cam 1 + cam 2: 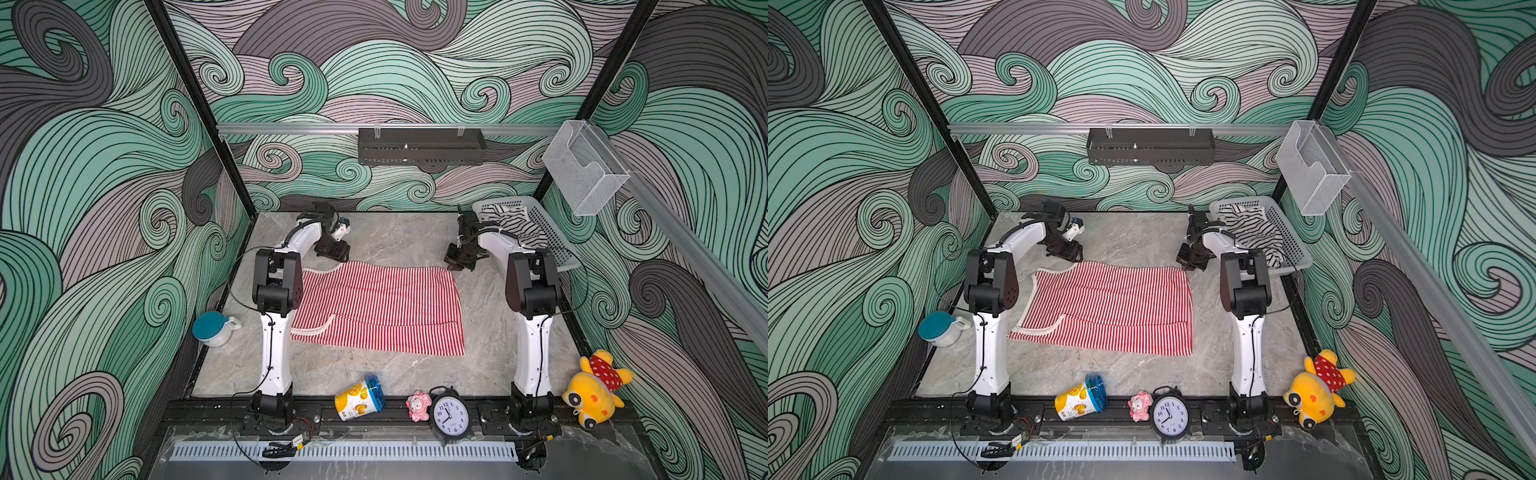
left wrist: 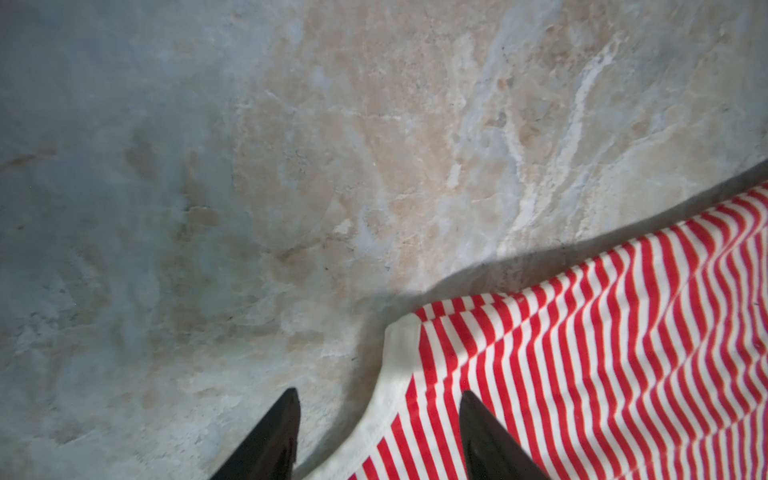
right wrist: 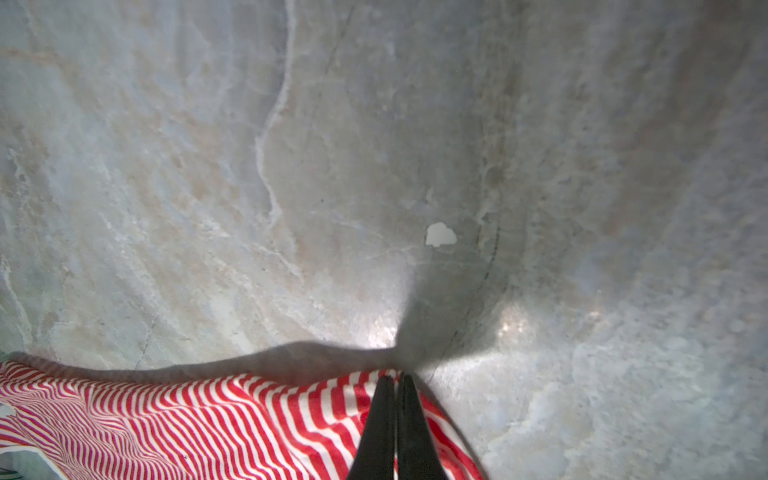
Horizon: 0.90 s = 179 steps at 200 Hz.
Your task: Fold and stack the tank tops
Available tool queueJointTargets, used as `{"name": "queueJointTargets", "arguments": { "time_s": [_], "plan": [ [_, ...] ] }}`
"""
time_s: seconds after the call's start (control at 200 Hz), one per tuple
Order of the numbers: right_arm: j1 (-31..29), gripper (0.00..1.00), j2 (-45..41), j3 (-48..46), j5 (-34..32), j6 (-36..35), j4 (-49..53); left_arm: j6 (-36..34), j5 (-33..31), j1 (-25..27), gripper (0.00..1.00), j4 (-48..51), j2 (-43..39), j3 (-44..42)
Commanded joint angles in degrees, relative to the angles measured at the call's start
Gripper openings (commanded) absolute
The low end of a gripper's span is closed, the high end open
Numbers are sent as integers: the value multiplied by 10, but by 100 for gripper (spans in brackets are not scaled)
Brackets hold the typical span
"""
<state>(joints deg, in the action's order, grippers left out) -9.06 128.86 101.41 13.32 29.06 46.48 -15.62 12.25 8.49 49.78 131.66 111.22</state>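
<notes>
The red-and-white tank top (image 1: pixel 382 307) (image 1: pixel 1113 307) lies spread flat on the marble table, cream trim toward the left arm. My left gripper (image 1: pixel 338 257) (image 2: pixel 379 395) is open at its far left corner; one fingertip is over the table and one over the stripes, with the cream trim between them. My right gripper (image 1: pixel 455 266) (image 3: pixel 395 377) is shut on the top's far right corner, where the cloth bunches between the fingers. The black-and-white tank top (image 1: pixel 515 224) (image 1: pixel 1250 232) lies crumpled in the grey basket (image 1: pixel 557 245) at the back right, partly hidden behind the right arm.
A teal-lidded white cup (image 1: pixel 212 328) stands at the table's left edge. Along the front rail lie a yellow can (image 1: pixel 359 397), a pink toy (image 1: pixel 417 405), a black clock (image 1: pixel 451 415) and a yellow plush (image 1: pixel 596 388). A black shelf (image 1: pixel 422 145) hangs on the back wall.
</notes>
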Motion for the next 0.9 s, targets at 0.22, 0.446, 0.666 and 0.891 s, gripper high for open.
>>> {"name": "queueJointTargets", "arguments": {
  "time_s": [0.22, 0.446, 0.666, 0.891],
  "plan": [
    [-6, 0, -52, -31, -1, -8, 3, 0, -13, 20, 59, 27, 45, 56],
    [-7, 0, -60, -45, 0, -7, -3, 9, -71, 27, 55, 36, 71, 81],
    [-7, 0, -58, -41, -1, -6, -2, -5, -78, 28, 50, 39, 78, 71],
    [-8, 0, -57, -40, -2, -7, -2, -11, -70, 31, 38, 37, 82, 72]
  ]
}}
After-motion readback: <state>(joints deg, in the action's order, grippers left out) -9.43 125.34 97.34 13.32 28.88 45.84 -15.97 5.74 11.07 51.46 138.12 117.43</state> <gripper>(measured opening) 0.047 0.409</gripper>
